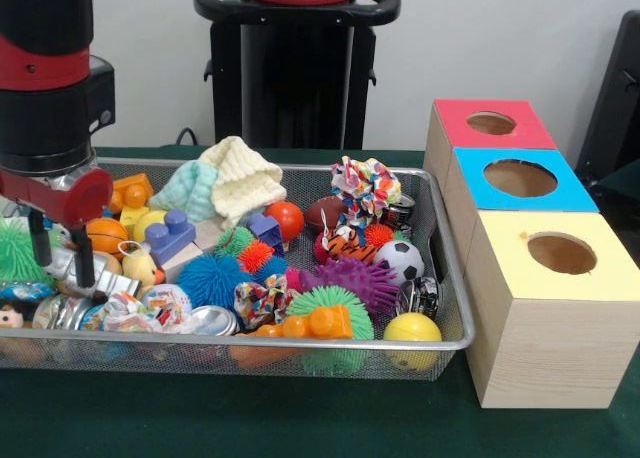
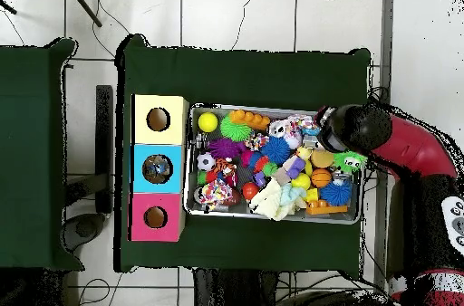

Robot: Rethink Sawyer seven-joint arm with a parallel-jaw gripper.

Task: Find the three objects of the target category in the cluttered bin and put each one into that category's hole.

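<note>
The cluttered bin [image 1: 300, 345] is a wide silver wire-mesh basket full of toys; it also shows in the overhead view [image 2: 192, 162]. In it lie a yellow ball [image 1: 412, 328], a soccer ball [image 1: 401, 260], a red ball [image 1: 286, 219], an orange basketball [image 1: 105, 235], a purple spiky ball [image 1: 360, 281], a blue spiky ball [image 1: 212, 278], a blue brick [image 1: 170, 236] and folded cloths [image 1: 240, 178]. My gripper [image 1: 64, 263] hangs open and empty just above the toys at the bin's left end. In the overhead view the arm's wrist [image 2: 356, 128] hides the gripper.
Three wooden boxes with round holes stand in a row beside the bin's right end: red top [image 1: 520, 128], blue top [image 1: 565, 190], yellow top [image 1: 610, 278]. In the overhead view they are yellow [image 2: 175, 108], blue [image 2: 175, 157] and pink [image 2: 172, 205].
</note>
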